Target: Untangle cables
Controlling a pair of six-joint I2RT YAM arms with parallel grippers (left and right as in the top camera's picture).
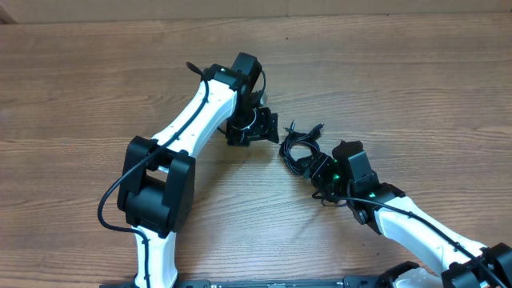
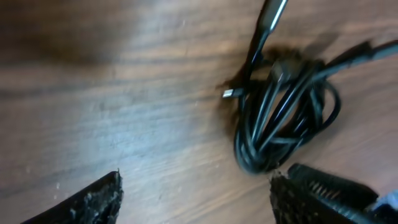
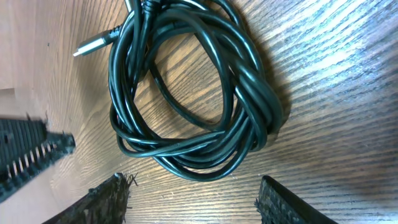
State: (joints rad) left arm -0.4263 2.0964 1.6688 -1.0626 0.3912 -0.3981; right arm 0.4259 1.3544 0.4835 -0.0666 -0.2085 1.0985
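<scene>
The cables point(image 1: 300, 149) point(image 2: 283, 118) point(image 3: 193, 93) lie in one tangled coil of thin black loops on the wooden surface point(image 1: 400, 80), about mid-table, between my two hands. A silvery-tipped plug point(image 3: 93, 43) point(image 2: 229, 93) pokes out of the coil on the side toward my left hand, and one more cord end sticks out on the far side.

My right hand point(image 1: 324, 172) point(image 3: 193, 205) sits just beside the coil with its fingers point(image 3: 102, 199) spread apart and holding nothing; the loops lie just ahead of the tips. My left hand point(image 1: 260, 128) point(image 2: 199, 199) hangs near the other side, also spread and empty. The ribbed dark shape at the lower right of my left wrist view is blurred. It may be my own finger.
</scene>
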